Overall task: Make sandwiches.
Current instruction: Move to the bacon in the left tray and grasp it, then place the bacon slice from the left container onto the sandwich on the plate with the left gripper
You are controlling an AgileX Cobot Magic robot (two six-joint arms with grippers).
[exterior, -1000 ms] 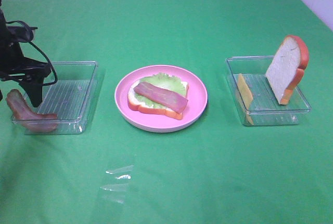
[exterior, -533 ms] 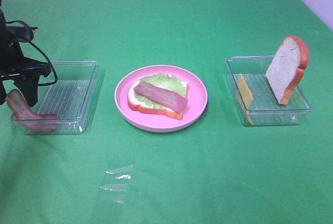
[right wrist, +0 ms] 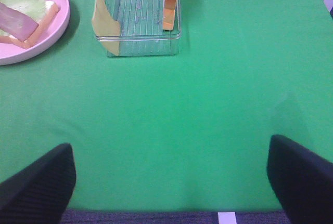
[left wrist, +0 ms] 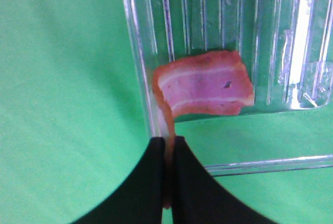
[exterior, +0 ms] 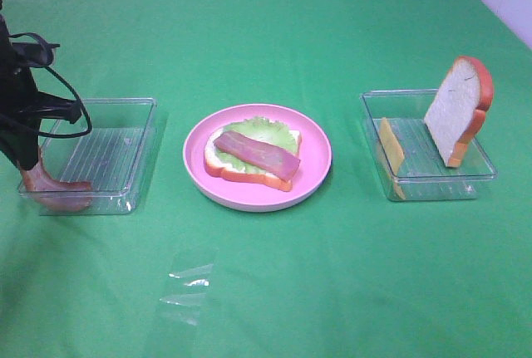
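Left gripper (left wrist: 168, 146) pinching bacon strip (left wrist: 208, 83)
Jaws clamped on its end at tray (exterior: 116, 101) wall; plate (exterior: 249, 197) lies toward the table's middle, nearer this arm

Sandwich (exterior: 253, 152) on plate (exterior: 317, 164), right of tray (exterior: 125, 138)

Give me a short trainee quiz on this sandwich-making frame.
1. True or false: the left jaws are shut on the bacon strip at the left tray.
2. What lies topmost on the pink plate? A cheese, B bacon, C lettuce.
3. Which tray holds the upright bread slice?
Key: 1 true; 2 B; 3 the right tray.
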